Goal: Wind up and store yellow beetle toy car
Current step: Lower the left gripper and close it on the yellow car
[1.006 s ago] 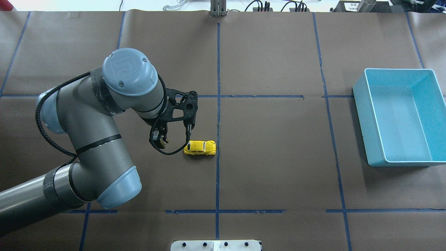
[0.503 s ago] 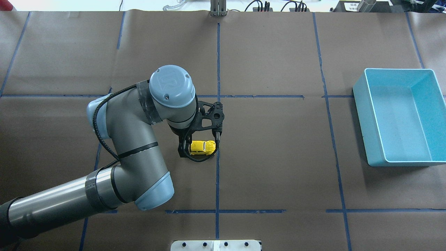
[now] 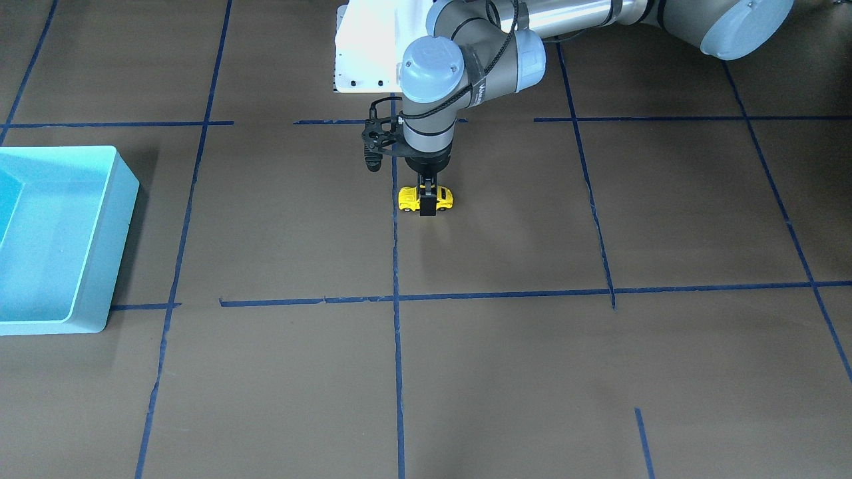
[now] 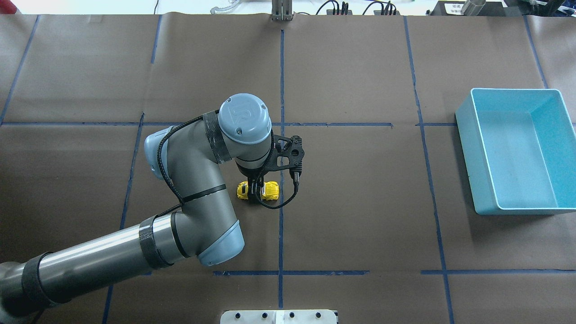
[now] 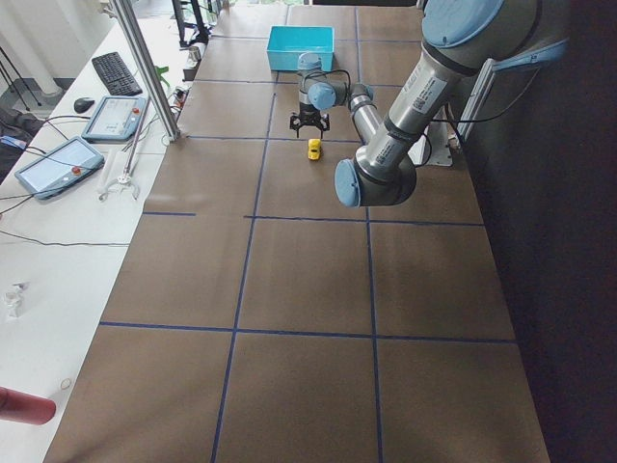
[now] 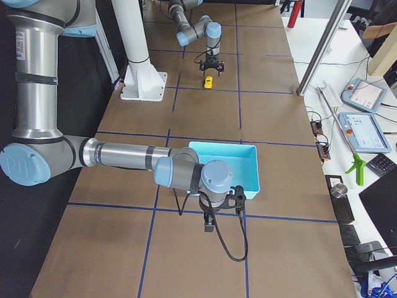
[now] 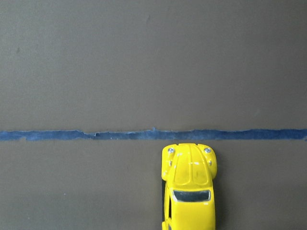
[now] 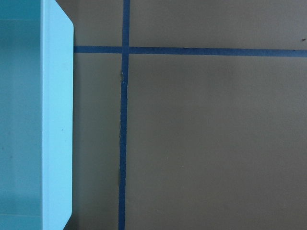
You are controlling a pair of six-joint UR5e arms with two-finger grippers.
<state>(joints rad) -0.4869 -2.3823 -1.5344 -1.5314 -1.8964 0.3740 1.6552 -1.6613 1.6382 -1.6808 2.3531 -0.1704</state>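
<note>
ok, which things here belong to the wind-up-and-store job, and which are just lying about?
Job: yellow beetle toy car; left gripper open above it; light blue bin.
Lying about: keyboard and tablets on the side bench; white base plate.

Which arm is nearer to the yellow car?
Left. Its claw is above the car; the right arm is far away, beside the blue bin.

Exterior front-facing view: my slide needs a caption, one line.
Left gripper, fingers open above the yellow beetle toy car; light blue bin off to the side.
</note>
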